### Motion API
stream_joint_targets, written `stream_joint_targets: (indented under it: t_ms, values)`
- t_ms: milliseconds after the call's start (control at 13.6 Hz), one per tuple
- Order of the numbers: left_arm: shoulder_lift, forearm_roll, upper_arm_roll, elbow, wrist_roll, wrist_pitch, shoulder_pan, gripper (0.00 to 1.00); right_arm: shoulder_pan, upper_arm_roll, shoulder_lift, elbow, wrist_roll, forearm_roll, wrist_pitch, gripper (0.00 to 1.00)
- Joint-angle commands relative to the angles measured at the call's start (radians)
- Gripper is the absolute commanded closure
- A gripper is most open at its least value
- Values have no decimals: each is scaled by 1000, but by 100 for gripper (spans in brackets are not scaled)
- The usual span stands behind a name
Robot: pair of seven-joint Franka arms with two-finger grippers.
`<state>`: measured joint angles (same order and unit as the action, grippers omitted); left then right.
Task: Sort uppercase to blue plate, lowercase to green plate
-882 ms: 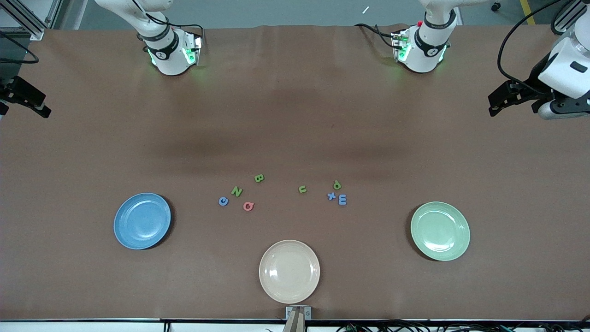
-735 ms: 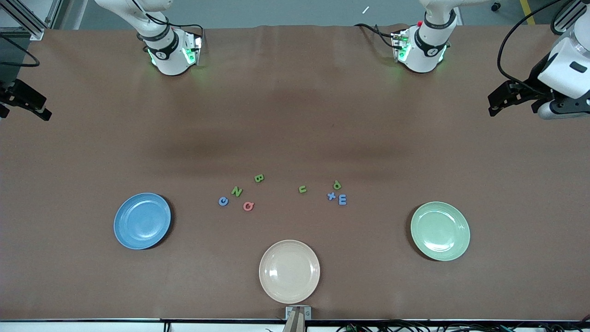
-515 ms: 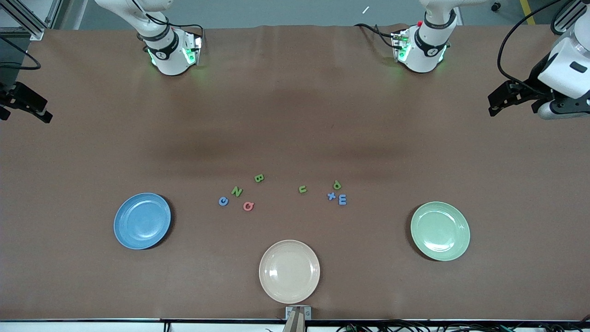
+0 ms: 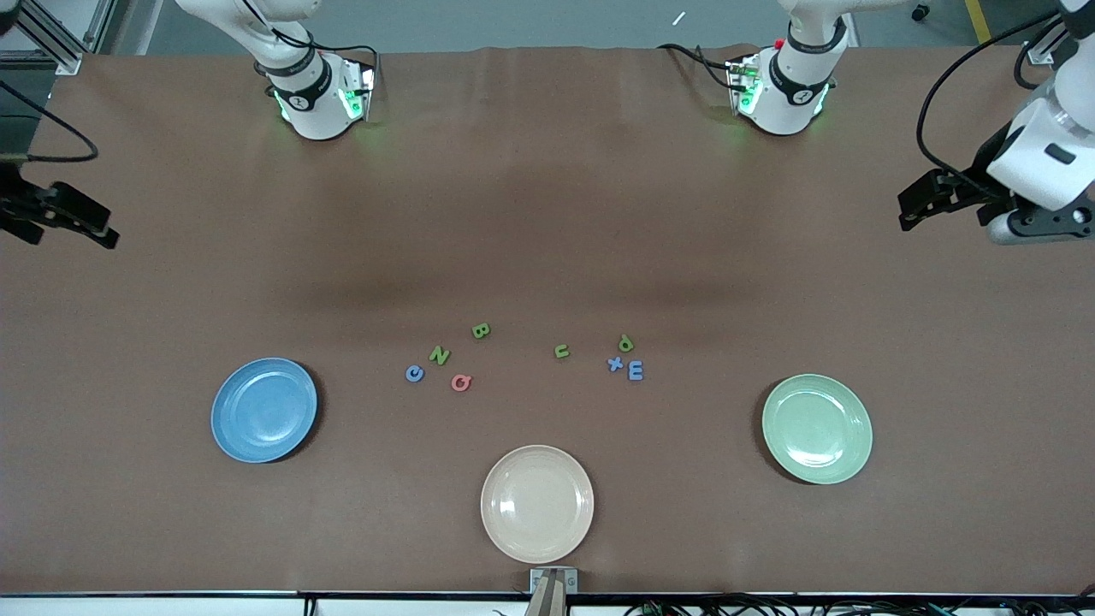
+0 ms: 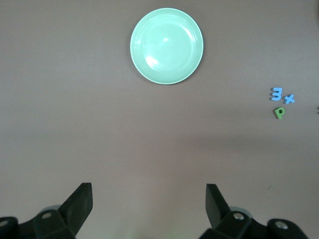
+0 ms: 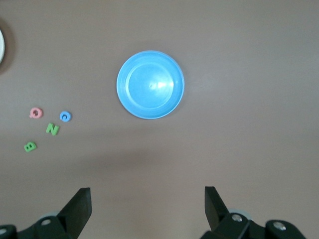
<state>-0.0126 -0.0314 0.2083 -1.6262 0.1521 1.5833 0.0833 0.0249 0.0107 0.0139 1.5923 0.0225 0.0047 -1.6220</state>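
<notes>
The uppercase pieces B (image 4: 481, 330) and N and two round letters, one pink and one blue, lie on the table between the blue plate (image 4: 263, 411) and the lowercase u (image 4: 561, 351). The lowercase p (image 4: 626, 343), x (image 4: 614, 364) and three-pronged blue piece (image 4: 636, 370) lie toward the green plate (image 4: 817, 429). Both plates hold nothing. My left gripper (image 5: 148, 194) is open over bare table at its end (image 4: 915, 204). My right gripper (image 6: 147, 196) is open over bare table at its own end (image 4: 81, 224). The right wrist view shows the blue plate (image 6: 150, 84). The left wrist view shows the green plate (image 5: 167, 46).
A cream-beige plate (image 4: 537, 503) sits near the table's front edge, nearer the camera than the letters. The two arm bases (image 4: 312, 94) (image 4: 783, 90) stand at the table's back edge.
Both grippers have shifted a little inward over their ends of the table. The letters and plates have not moved.
</notes>
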Motion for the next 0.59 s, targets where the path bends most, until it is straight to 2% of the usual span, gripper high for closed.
stream_joint_targets:
  t_ms: [0, 294, 515]
  values:
    - [84, 11, 0, 28, -5, 52, -42, 0, -63, 2, 116, -11, 27, 1, -68, 0]
    - [215, -8, -1, 23, 12, 208, -128, 0, -150, 2, 282, -14, 215, 0, -228, 0]
    - [319, -15, -3, 25, 209, 292, -226, 0, -215, 2, 382, -14, 365, 1, -330, 0]
